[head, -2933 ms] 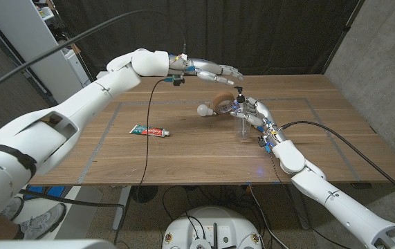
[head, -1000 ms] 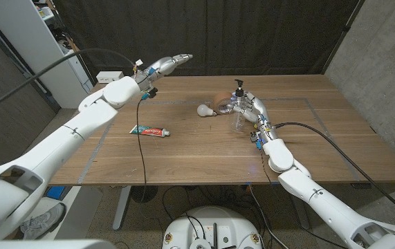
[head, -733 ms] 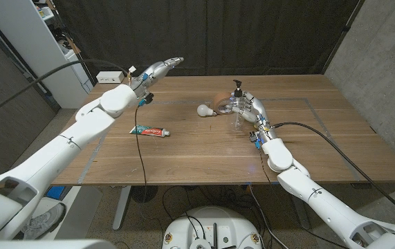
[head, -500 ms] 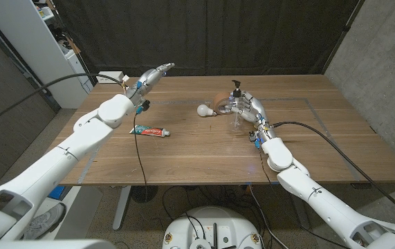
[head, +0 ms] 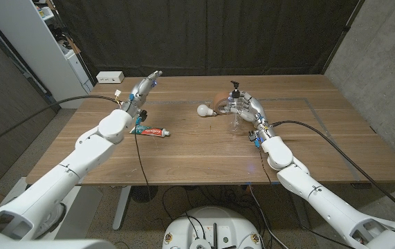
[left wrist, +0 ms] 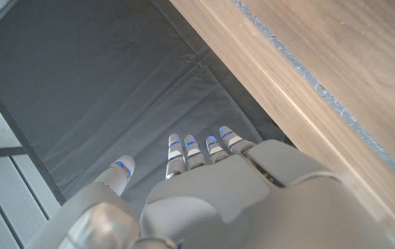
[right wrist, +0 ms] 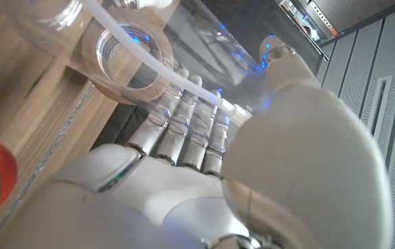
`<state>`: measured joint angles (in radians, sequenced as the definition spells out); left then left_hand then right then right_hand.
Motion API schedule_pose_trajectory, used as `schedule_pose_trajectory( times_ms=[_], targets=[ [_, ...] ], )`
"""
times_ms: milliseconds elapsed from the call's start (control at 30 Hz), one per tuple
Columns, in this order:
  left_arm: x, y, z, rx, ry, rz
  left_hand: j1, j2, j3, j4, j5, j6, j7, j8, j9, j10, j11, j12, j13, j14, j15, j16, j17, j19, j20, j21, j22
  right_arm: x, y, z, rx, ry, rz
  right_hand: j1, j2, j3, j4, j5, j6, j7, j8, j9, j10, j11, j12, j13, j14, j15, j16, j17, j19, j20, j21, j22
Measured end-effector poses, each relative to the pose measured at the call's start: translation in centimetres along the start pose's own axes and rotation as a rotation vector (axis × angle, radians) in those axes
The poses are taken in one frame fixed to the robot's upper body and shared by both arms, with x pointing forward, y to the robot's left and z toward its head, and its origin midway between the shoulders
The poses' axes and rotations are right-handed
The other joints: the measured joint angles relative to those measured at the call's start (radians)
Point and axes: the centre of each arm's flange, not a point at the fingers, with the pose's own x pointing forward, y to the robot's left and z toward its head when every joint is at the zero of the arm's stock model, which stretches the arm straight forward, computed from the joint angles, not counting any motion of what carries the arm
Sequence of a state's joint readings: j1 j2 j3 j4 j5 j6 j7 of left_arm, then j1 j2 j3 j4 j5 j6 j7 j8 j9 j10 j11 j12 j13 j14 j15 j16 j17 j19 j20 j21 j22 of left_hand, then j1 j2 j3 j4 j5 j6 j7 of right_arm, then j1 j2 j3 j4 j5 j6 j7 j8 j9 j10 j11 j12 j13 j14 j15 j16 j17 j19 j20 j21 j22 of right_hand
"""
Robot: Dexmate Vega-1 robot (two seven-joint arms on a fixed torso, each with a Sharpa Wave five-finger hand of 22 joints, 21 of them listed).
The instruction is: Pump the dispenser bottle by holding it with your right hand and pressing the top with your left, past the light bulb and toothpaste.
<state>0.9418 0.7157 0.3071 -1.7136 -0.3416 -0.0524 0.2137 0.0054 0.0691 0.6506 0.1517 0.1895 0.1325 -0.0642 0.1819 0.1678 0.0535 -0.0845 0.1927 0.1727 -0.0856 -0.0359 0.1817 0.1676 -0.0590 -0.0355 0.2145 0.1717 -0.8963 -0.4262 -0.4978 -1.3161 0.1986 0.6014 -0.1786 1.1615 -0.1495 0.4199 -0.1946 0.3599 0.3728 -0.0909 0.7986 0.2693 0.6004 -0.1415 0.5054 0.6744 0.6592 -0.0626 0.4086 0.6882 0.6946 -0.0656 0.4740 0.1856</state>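
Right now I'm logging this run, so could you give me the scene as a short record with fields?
table: wooden table
bottle: clear pump bottle, upright, far side of the table
right hand: right hand grips the bottle
left hand: left hand holds nothing, fingers straight, near the far left edge, away from the pump
bulb: light bulb lying left of the bottle
toothpaste: toothpaste tube lying flat, near the left arm
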Motion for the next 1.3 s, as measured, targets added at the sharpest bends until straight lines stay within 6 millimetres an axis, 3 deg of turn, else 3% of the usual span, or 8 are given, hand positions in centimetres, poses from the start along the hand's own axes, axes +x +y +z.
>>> schedule_pose_trajectory(
  times_ms=[533, 633, 767, 833, 1300],
  targets=[
    [-2.0, 0.7, -2.3, -0.109, 0.026, 0.105, 0.0, 0.0, 0.003, -0.003, 0.0, 0.016, 0.002, 0.0, 0.0, 0.018, 0.0, 0.004, 0.0, 0.025, 0.004, 0.0, 0.0, 0.029, 0.004, 0.004, 0.0, 0.0, 0.6, -0.9, 0.036, -0.012, -0.037, 0.034, -0.021, 0.005, 0.003, 0.008, 0.011, -0.018, 0.004, -0.002, 0.018, -0.018, 0.0, 0.009, 0.0, 0.0, -0.011, 0.005, -0.003, 0.004, 0.011, 0.0],
    [-2.0, 0.7, -2.0, -0.128, 0.012, 0.106, 0.0, 0.0, 0.004, -0.004, 0.0, 0.016, 0.002, 0.0, 0.0, 0.018, 0.0, 0.004, 0.0, 0.029, 0.0, 0.0, 0.0, 0.033, 0.003, 0.004, 0.0, -0.1, 0.8, -1.2, 0.04, -0.002, -0.04, 0.034, -0.021, 0.002, 0.006, 0.008, 0.017, -0.024, 0.007, -0.002, 0.018, -0.018, 0.0, 0.009, 0.004, 0.004, -0.011, 0.005, -0.011, 0.003, 0.012, 0.0],
    [-2.3, 0.8, -3.1, -0.163, 0.023, 0.115, 0.0, 0.0, 0.004, -0.004, 0.0, 0.018, 0.004, 0.0, 0.0, 0.018, 0.0, 0.004, 0.0, 0.036, 0.0, 0.0, 0.0, 0.039, 0.004, 0.004, 0.0, -0.2, 0.9, -1.3, 0.046, -0.015, -0.058, 0.034, -0.021, -0.001, 0.009, 0.008, 0.017, -0.024, 0.012, -0.002, 0.018, -0.018, 0.0, 0.014, 0.008, 0.0, -0.011, 0.005, -0.014, 0.0, 0.018, 0.003],
    [-2.3, 0.7, -2.9, -0.174, 0.014, 0.11, 0.0, 0.0, 0.004, -0.004, 0.0, 0.02, 0.005, 0.0, 0.0, 0.023, -0.005, 0.004, 0.0, 0.036, 0.0, 0.0, 0.0, 0.039, 0.004, 0.004, 0.0, -0.3, 1.0, -1.5, 0.048, -0.009, -0.06, 0.07, -0.02, -0.004, 0.011, 0.008, 0.017, -0.024, 0.012, -0.002, 0.024, -0.023, -0.003, 0.014, 0.01, -0.002, -0.011, 0.005, -0.014, 0.0, 0.018, 0.003],
    [-2.2, 1.0, -4.5, -0.217, 0.021, 0.11, 0.0, 0.0, 0.004, -0.004, 0.0, 0.031, 0.005, 0.0, 0.0, 0.03, -0.005, 0.004, 0.0, 0.047, 0.0, 0.0, 0.0, 0.055, 0.005, 0.004, 0.0, -1.0, 1.5, -2.0, 0.05, -0.03, -0.092, 0.07, -0.02, -0.018, 0.019, 0.008, 0.027, -0.034, 0.019, -0.002, 0.027, -0.02, -0.003, 0.021, 0.019, -0.004, -0.019, 0.005, -0.021, 0.0, 0.026, 0.003]
  ],
)
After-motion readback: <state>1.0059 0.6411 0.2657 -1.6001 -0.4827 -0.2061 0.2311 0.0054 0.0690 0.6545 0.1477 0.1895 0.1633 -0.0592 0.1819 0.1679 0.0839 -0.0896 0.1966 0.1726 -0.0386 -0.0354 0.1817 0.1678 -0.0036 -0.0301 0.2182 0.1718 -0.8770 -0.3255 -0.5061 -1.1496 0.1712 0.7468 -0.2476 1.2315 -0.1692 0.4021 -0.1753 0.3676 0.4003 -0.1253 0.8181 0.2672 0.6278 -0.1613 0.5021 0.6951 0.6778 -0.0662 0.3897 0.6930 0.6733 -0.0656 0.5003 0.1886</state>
